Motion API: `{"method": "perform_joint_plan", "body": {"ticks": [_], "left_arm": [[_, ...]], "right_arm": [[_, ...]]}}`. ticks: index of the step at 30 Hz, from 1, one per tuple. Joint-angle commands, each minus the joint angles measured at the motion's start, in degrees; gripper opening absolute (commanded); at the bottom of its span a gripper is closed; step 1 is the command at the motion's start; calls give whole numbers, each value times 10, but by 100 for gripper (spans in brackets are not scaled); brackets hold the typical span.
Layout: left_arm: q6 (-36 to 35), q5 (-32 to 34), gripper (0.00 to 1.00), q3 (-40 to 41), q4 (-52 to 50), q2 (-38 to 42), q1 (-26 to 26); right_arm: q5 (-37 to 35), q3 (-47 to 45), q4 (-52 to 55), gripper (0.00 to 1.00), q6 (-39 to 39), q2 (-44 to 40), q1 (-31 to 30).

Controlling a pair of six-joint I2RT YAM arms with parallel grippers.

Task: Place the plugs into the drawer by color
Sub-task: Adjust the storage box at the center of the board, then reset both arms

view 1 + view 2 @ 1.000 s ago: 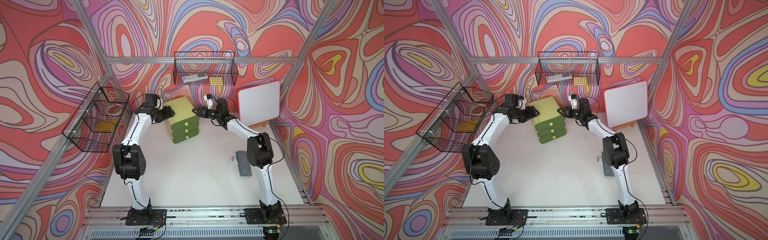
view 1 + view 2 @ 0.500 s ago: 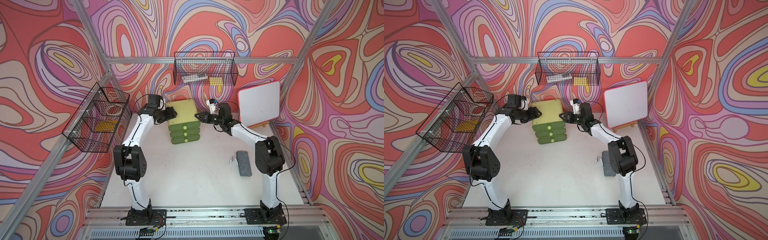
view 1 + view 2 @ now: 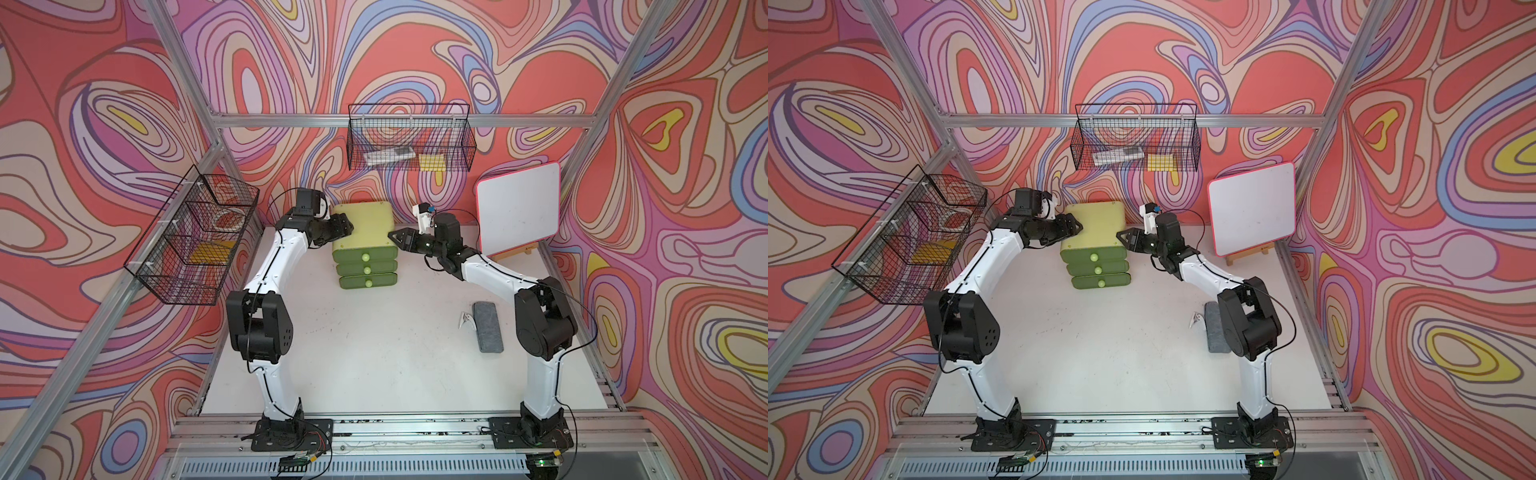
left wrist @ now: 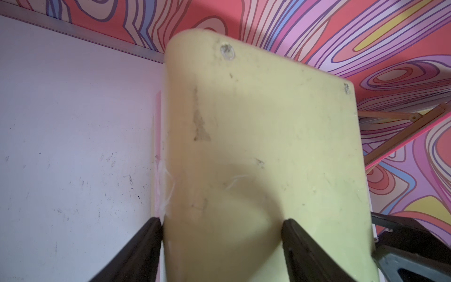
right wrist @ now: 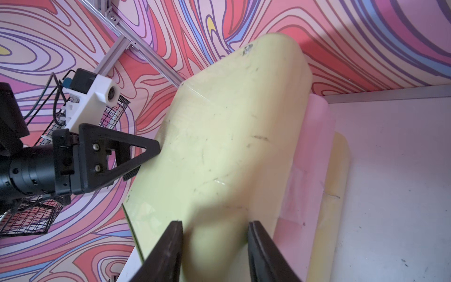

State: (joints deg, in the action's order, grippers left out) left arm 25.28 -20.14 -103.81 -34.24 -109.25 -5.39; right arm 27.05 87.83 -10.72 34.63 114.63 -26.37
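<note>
Against swirly walls (image 3: pixel 374 62), my left claw (image 3: pixel 348 227) rests against the drawer (image 3: pixel 368 222) to steady it, I'd judge; right claw (image 3: pixel 393 237) straddles it, grip unclear.

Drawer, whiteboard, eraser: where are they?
drawer (image 3: pixel 365 224), in a top view, its pale top.
whiteboard (image 3: pixel 517 212), in a top view, its white face.
eraser (image 3: pixel 488 328), in a top view, its middle.

No text, label, brand or number can be read anywhere.

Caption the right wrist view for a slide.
The right gripper straddles the edge of the pale yellow-green plastic cabinet; the left gripper rests against its far edge.
</note>
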Motion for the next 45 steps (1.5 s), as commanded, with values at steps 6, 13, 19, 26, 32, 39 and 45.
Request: {"method": "perform_joint_plan", "body": {"ticks": [6, 13, 19, 26, 32, 39, 45], "left_arm": [[-39, 71, 86, 153, 104, 164, -32], [-199, 242, 99, 573, 387, 452, -35], [-346, 231, 99, 847, 637, 416, -20], [-308, 266, 99, 801, 755, 268, -12], [-241, 361, 99, 833, 900, 196, 19], [-225, 312, 99, 824, 861, 204, 38], [-244, 237, 99, 808, 822, 208, 45]], "right_arm": [[-97, -80, 50, 61, -142, -113, -26], [-525, -390, -146, 98, -345, -276, -18], [-648, -519, -258, 98, -391, -276, 1], [-552, -651, -505, 98, -440, -290, 72], [-516, -694, -485, 98, -437, -309, 96], [-444, -705, -641, 98, -365, -165, 191], [-290, -605, -426, 99, -314, -173, 276]]}}
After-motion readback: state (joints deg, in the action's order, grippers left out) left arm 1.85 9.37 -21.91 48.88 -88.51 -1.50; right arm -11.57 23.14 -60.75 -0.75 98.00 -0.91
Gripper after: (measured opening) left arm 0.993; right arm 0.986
